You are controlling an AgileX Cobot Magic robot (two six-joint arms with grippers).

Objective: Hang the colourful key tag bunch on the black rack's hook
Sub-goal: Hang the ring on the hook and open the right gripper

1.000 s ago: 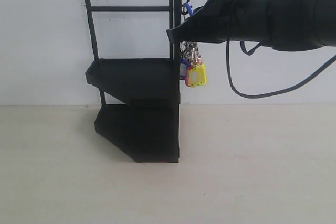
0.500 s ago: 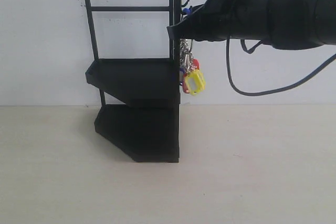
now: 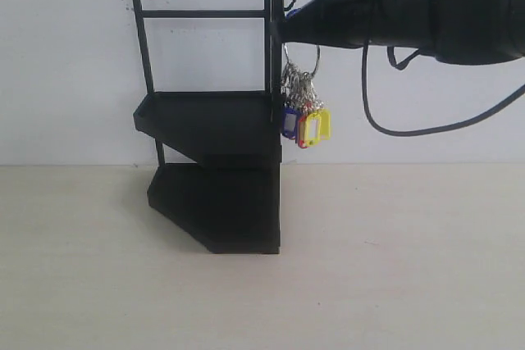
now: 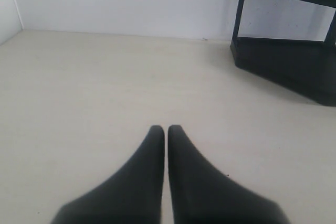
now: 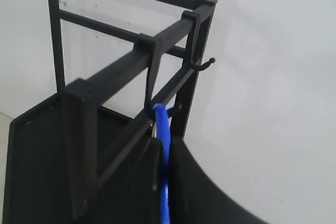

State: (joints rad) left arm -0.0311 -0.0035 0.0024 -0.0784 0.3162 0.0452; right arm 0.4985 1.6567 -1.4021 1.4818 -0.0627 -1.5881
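One black rack [image 3: 215, 120] is standing, one key tag bunch [image 3: 305, 120] is hanging, and two grippers are showing: left gripper [image 4: 166, 129], right gripper [image 5: 165, 144].

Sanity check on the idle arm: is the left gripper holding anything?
No: the left gripper shows its jaws shut against each other, with nothing between them, above the table.

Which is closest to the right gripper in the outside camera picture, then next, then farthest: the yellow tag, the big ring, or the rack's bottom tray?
1. big ring: hanging on the hook beside the right gripper, up by the rack's top right corner.
2. yellow tag: dangling below the gripper, beside the upper tray.
3. bottom tray: lowest down, and off to the left of the gripper.
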